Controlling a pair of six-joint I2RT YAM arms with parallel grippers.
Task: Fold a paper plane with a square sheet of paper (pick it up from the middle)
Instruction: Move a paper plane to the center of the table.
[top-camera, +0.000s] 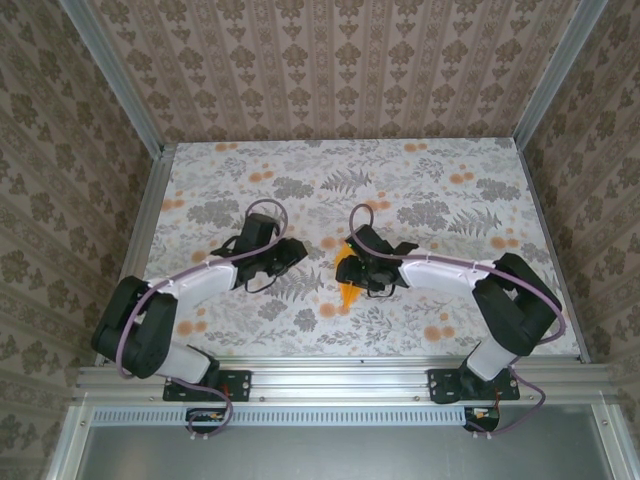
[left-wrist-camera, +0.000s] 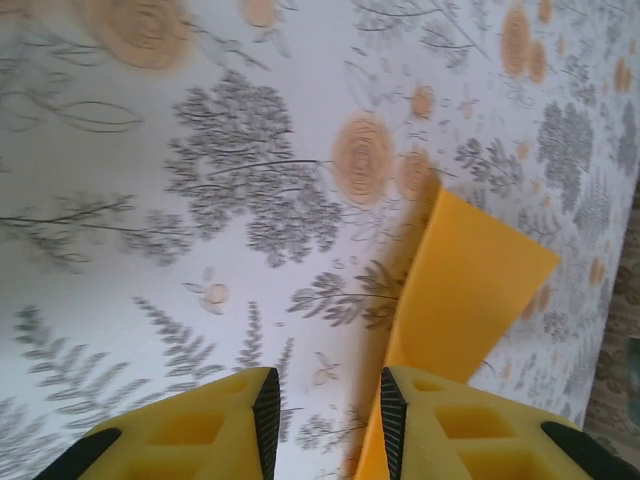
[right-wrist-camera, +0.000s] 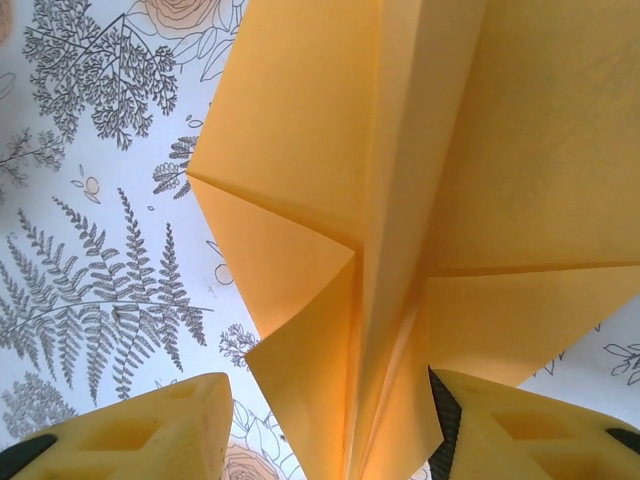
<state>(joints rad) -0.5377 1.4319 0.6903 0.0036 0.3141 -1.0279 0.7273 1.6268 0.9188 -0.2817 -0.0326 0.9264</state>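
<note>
Near the middle of the tabletop (top-camera: 400, 170), the folded orange sheet (top-camera: 347, 283) sits at the tip of the right pincer (top-camera: 364, 266). The left pincer (top-camera: 288, 253) is close by on its left. The left pincer's jaws stand narrowly apart with nothing between them, and the sheet runs just beside one finger. The right pincer's jaws stand roughly half apart around the sheet's centre crease. Whether they truly clamp it cannot be told.

The likely trouble is a loose hold. The sheet could slip or swing, and its flaps, which stand slack, could spread and spoil the folds. A squeeze off the crease line would probably set a crooked fold.

The right wrist view shows the layered flaps and the crease, which from above read as a small orange patch. The left wrist view shows that pincer's bare gap. The top view gives how the two arms stand to each other.
</note>
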